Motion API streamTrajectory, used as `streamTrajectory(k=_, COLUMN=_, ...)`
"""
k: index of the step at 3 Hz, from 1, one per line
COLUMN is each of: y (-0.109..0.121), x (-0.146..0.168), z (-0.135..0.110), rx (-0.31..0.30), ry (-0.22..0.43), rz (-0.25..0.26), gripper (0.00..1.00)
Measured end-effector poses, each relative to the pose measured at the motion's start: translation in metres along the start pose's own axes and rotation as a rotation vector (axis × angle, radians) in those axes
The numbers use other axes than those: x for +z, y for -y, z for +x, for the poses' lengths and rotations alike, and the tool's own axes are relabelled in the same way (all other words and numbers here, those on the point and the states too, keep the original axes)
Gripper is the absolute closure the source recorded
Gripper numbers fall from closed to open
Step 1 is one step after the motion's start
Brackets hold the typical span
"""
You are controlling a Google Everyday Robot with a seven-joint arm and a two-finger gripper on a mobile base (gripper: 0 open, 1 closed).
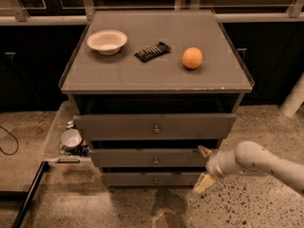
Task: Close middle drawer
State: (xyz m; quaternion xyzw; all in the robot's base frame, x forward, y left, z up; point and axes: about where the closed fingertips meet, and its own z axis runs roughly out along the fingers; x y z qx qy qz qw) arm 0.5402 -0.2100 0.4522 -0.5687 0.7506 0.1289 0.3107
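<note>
Grey middle drawer [152,158] stands ajar, pincer [203,167] spread wide and empty at its right end, orange [192,58] on top

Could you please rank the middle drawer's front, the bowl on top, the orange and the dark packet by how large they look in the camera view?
1. middle drawer, with the open gripper at its right end
2. bowl
3. dark packet, nearly as long as the bowl but slimmer
4. orange

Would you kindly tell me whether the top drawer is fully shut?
No, the top drawer juts out past the middle drawer, at whose right end the open hand sits.
</note>
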Motion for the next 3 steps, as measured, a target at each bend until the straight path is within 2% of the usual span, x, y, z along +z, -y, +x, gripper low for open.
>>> streamTrajectory(k=1, y=-0.024, x=-0.028, z=-0.001, rx=-0.018, ry=-0.019, rz=-0.012, gripper=0.00)
streamTrajectory(k=2, y=-0.035, x=-0.065, z=-0.016, rx=-0.057, ry=-0.044, rz=0.022, gripper=0.00)
streamTrajectory(k=3, y=-0.029, x=-0.103, z=-0.042, rx=-0.117, ry=-0.027, rz=0.074, gripper=0.00)
